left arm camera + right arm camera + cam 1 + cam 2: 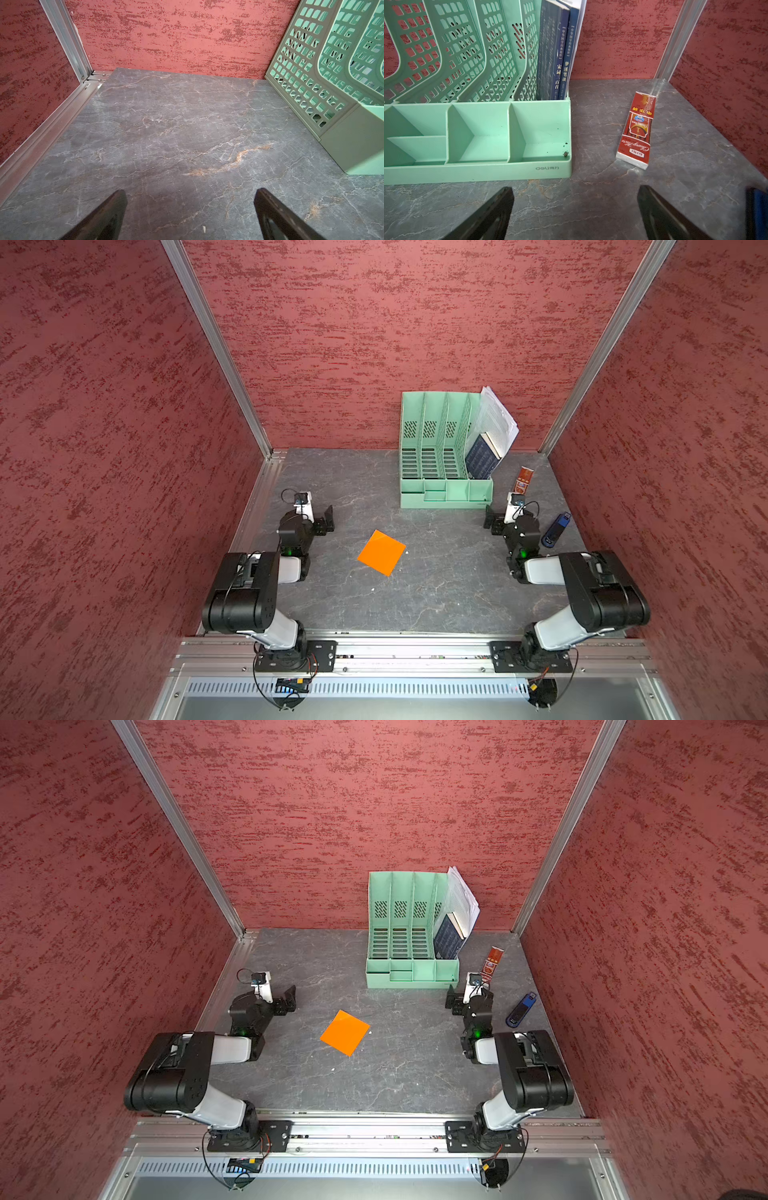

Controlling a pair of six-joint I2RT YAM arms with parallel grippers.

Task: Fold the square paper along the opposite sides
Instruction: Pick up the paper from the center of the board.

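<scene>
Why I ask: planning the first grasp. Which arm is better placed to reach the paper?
Left, probably. In both top views the paper lies nearer the left fingers than the right fingers; both sets stand open, holding nothing.

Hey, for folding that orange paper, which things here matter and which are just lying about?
For the job: square paper, flat on the table; left tool and right tool, both open and empty.
Lying about: green organizer, dark books and white sheets in it, red packet, blue gadget.

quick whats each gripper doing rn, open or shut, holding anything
Left gripper: open, holding nothing.
Right gripper: open, holding nothing.
</scene>
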